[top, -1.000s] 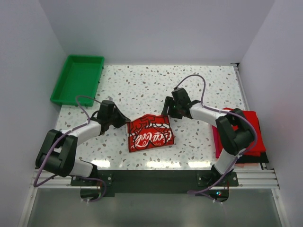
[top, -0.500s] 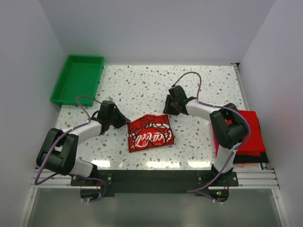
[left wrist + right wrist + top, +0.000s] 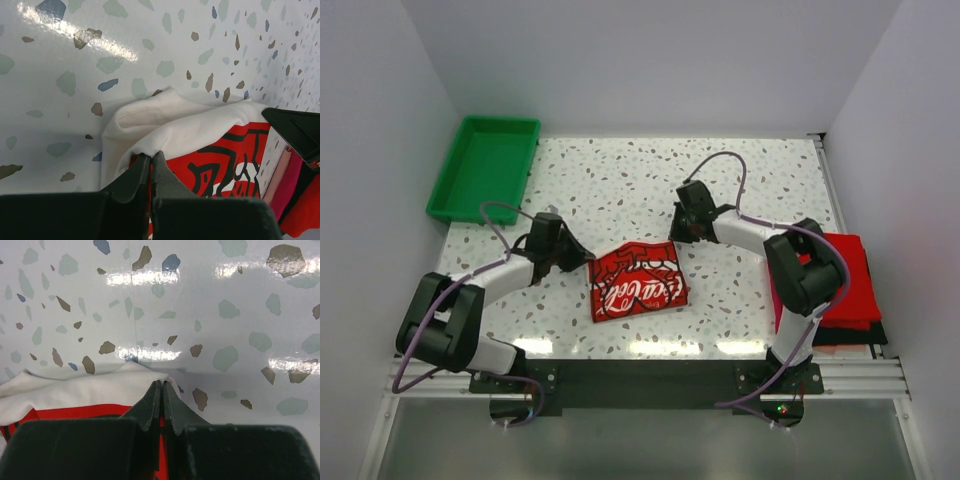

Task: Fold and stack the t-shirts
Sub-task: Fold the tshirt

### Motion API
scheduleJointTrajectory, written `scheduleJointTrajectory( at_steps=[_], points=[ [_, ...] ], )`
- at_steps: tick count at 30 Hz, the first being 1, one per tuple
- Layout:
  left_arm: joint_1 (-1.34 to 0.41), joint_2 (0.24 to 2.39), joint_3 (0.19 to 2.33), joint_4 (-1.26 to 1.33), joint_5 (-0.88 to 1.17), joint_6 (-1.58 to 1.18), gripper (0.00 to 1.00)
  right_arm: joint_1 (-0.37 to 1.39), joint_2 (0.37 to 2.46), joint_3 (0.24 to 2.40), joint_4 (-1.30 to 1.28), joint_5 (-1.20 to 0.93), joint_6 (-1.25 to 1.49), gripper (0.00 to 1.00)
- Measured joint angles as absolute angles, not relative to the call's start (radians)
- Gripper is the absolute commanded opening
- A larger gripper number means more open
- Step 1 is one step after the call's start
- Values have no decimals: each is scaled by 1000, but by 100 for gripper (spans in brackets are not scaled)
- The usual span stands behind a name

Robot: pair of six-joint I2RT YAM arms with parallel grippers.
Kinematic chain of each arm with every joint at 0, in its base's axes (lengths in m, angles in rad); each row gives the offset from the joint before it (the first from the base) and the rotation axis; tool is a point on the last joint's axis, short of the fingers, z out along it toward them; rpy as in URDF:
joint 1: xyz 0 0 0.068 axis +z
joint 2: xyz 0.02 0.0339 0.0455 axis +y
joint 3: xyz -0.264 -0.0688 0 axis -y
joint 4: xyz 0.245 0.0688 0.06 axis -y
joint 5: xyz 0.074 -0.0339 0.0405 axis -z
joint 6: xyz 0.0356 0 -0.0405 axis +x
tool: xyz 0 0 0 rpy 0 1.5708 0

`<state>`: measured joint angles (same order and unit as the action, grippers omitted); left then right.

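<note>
Off-white printed t-shirt point(image 3: 638, 282) lies folded mid-way across the tabletop point(image 3: 620, 180) in our top view, red shirts point(image 3: 847, 272) stacked far right. Left wrist: our left pincer point(image 3: 150, 159) pinches its white edge. Right wrist: our right pincer point(image 3: 161, 390) pinches its corner.

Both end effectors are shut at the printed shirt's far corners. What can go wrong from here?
1. The right end effector pinches only the very tip of the printed t-shirt corner, so it may slip out on lifting.
2. The left end effector bites a folded edge. It may catch only the upper layer, and the fold would open.
3. The right arm's elbow hangs over the stacked shirts, so a swing could disturb them.
</note>
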<state>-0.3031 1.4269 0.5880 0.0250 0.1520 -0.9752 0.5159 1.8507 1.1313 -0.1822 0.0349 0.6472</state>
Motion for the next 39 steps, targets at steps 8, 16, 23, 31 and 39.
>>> scheduleJointTrajectory(
  at_steps=[8, 16, 23, 31, 39],
  points=[
    [-296, 1340, 620, -27, 154, -962, 0, 516, 1692, 1137, -210, 36, 643, 0],
    [-191, 1350, 628, -10, 214, -958, 0, 517, 1746, 1282, -205, 35, 608, 0],
    [-84, 1530, 682, 49, 268, -958, 8, 515, 2040, 1513, -187, 6, 570, 0],
    [-19, 1626, 707, 112, 313, -956, 55, 488, 2168, 1661, -222, -18, 541, 41],
    [-11, 1520, 739, 84, 303, -918, 61, 448, 2070, 1647, -239, -17, 521, 47]
  ],
)
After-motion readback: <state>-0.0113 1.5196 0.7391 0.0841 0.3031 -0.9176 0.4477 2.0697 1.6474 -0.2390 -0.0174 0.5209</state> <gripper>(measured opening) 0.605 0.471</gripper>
